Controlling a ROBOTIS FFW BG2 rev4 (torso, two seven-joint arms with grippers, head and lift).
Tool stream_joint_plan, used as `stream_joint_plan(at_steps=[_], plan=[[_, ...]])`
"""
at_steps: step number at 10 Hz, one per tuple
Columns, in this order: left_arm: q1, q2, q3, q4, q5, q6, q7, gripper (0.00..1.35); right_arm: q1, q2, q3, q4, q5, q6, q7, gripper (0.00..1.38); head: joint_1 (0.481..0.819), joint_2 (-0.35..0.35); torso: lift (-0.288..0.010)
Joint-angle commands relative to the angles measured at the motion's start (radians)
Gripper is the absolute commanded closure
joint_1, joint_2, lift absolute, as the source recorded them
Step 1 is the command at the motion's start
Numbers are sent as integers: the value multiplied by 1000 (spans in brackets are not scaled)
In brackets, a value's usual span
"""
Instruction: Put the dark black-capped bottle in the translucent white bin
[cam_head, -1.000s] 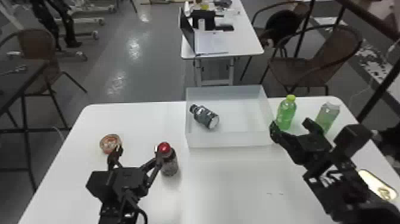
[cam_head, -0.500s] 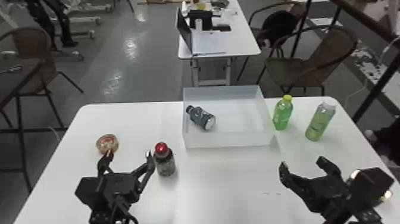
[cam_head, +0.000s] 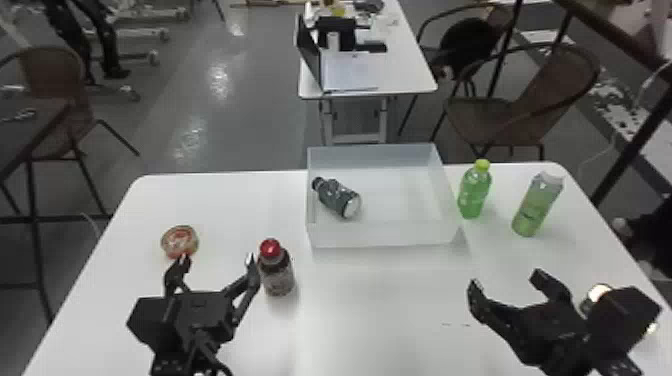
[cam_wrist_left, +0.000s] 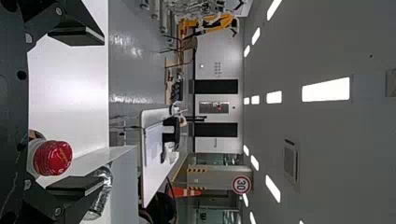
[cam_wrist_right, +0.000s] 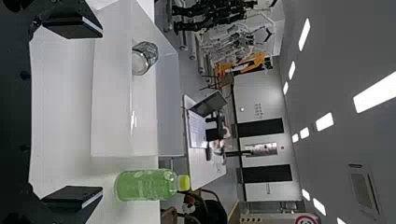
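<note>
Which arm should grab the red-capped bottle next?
Left, most likely: the left gripper is open close beside the red-capped bottle, while the right gripper, also open, is much farther off to the right.

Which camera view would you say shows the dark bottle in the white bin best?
The head view: the dark bottle shows from cap to base inside the white bin. The right wrist view shows mainly its round base; the left wrist view shows it partly hidden by the left gripper.
</note>
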Motion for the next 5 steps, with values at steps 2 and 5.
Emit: stream_joint_plan(at_steps=[2,5], plan=[[-1,-3,0,-1,-2,1,0,231,-5,0,0,3,2,0,8,108,695,60,-35],[2,-3,4,-8,-5,1,0,231,-13,0,0,3,-4,2,8,108,695,60,-35]])
